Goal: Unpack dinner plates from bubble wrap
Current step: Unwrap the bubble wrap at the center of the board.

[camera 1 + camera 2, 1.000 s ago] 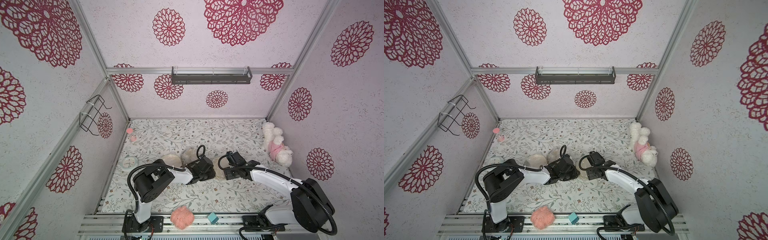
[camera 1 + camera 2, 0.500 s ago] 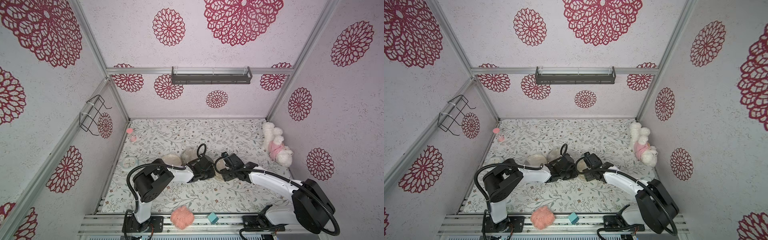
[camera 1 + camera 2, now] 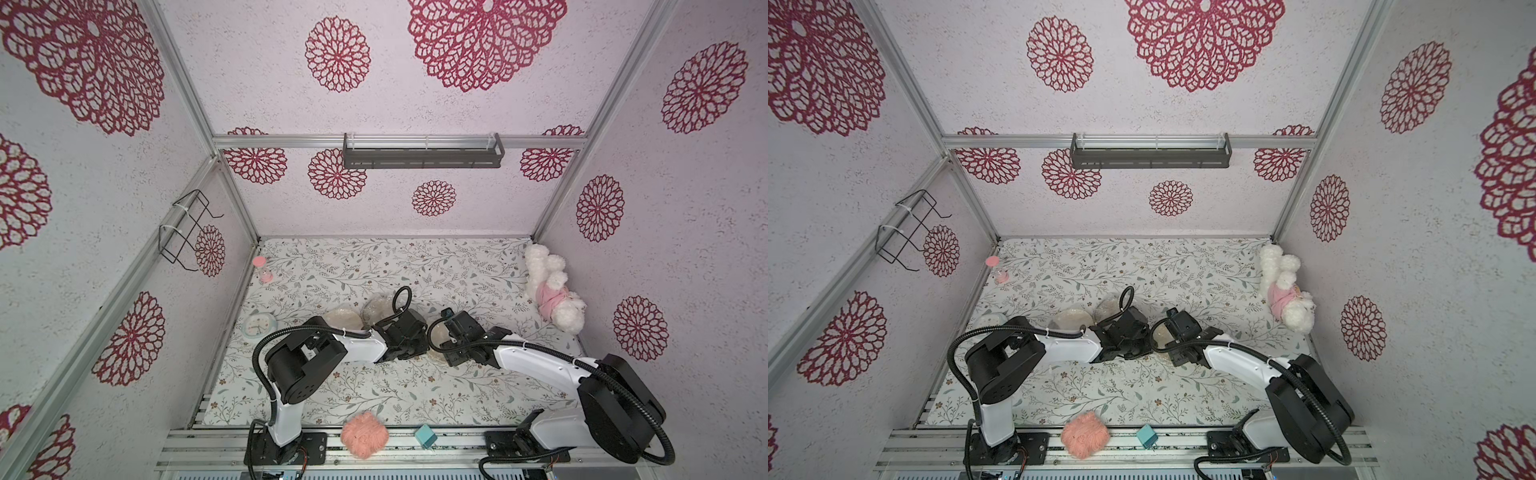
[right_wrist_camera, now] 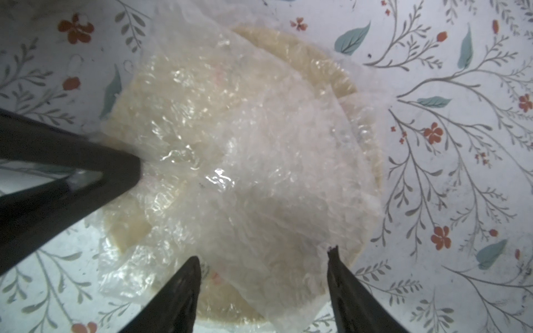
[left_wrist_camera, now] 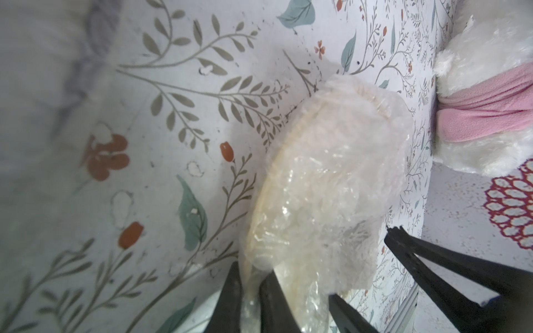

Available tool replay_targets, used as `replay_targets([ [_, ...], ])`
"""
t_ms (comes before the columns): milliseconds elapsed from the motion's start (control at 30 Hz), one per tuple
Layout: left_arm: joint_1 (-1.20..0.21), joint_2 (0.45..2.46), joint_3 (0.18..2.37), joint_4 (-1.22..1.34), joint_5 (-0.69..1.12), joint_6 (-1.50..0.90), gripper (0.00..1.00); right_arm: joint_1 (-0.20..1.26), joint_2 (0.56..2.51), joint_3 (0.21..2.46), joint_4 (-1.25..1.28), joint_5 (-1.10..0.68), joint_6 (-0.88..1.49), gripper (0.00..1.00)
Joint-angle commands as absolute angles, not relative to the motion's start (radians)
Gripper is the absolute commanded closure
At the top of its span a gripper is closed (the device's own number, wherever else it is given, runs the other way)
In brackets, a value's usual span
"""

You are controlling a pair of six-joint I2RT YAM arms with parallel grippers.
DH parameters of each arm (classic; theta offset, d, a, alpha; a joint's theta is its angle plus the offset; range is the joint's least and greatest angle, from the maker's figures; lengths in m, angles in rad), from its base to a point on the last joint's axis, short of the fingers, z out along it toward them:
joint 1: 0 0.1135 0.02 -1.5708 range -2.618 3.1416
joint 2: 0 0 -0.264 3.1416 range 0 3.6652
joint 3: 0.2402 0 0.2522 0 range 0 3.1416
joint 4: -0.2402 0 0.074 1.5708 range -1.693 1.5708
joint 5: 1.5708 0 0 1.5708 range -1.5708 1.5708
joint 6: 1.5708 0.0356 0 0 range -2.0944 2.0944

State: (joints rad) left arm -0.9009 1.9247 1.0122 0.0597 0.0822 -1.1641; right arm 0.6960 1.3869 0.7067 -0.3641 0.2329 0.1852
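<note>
Clear crinkled film, glossy and small-bubbled: bubble wrap (image 4: 259,158), folded in loose overlapping layers over 1 round cream dinner plate (image 4: 340,75). Plate flat on the table (image 4: 461,144), a matte surface printed with grey sprigs, teal leaves and rust flowers. Set mid-table between the 2 arms; finely ridged rim showing through the film.

Left gripper (image 5: 251,274): black tapered fingers nearly together, pinched on the film's edge at the plate rim.

Right gripper (image 4: 262,253): fingers spread wide, tips on either side of a loose flap, nothing clamped.

Second wrapped plate (image 3: 343,320) and third wrapped plate (image 3: 377,307): pale discs under film, side by side just behind the left gripper in both top views.

Clock (image 3: 259,325): round, white, pale blue rim; dial markings too small to read.

Plush toy (image 3: 548,291): fluffy white, pink garment, against the right wall.

Yarn ball (image 3: 364,434): fuzzy, salmon pink, at the front rail.
</note>
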Motion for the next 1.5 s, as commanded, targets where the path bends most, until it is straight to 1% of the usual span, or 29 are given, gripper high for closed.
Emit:
replay_targets([
  [0, -0.890, 1.923, 1.023, 0.015, 0.081, -1.170, 0.86, 0.706, 1.425, 0.748, -0.372, 0.258, 0.195, 0.32],
  [133, -0.889, 1.919, 1.023, 0.012, 0.086, -1.170, 0.86, 0.709, 1.454, 0.765, -0.355, 0.246, 0.182, 0.33],
  [200, -0.887, 1.917, 1.020, 0.012, 0.089, -1.168, 0.86, 0.709, 1.463, 0.770, -0.349, 0.251, 0.186, 0.40],
  [233, -0.886, 1.915, 1.019, 0.011, 0.087, -1.168, 0.86, 0.709, 1.462, 0.765, -0.340, 0.252, 0.192, 0.45],
  [367, -0.884, 1.911, 1.010, 0.011, 0.085, -1.167, 0.86, 0.710, 1.443, 0.745, -0.297, 0.251, 0.223, 0.72],
  [400, -0.884, 1.911, 1.009, 0.011, 0.085, -1.168, 0.86, 0.710, 1.429, 0.735, -0.284, 0.251, 0.231, 0.80],
  [533, -0.884, 1.916, 1.005, 0.012, 0.089, -1.172, 0.86, 0.709, 1.368, 0.707, -0.249, 0.256, 0.256, 0.99],
  [667, -0.884, 1.921, 1.003, 0.018, 0.091, -1.175, 0.86, 0.703, 1.317, 0.685, -0.224, 0.250, 0.282, 1.00],
  [833, -0.884, 1.926, 1.005, 0.017, 0.091, -1.175, 0.86, 0.669, 1.250, 0.658, -0.192, 0.194, 0.316, 1.00],
  [1200, -0.876, 1.927, 1.012, -0.015, 0.080, -1.186, 0.90, 0.500, 1.130, 0.566, -0.081, 0.010, 0.396, 1.00],
  [1467, -0.861, 1.910, 1.016, -0.037, 0.057, -1.190, 0.92, 0.457, 1.066, 0.530, -0.036, 0.012, 0.463, 1.00],
])
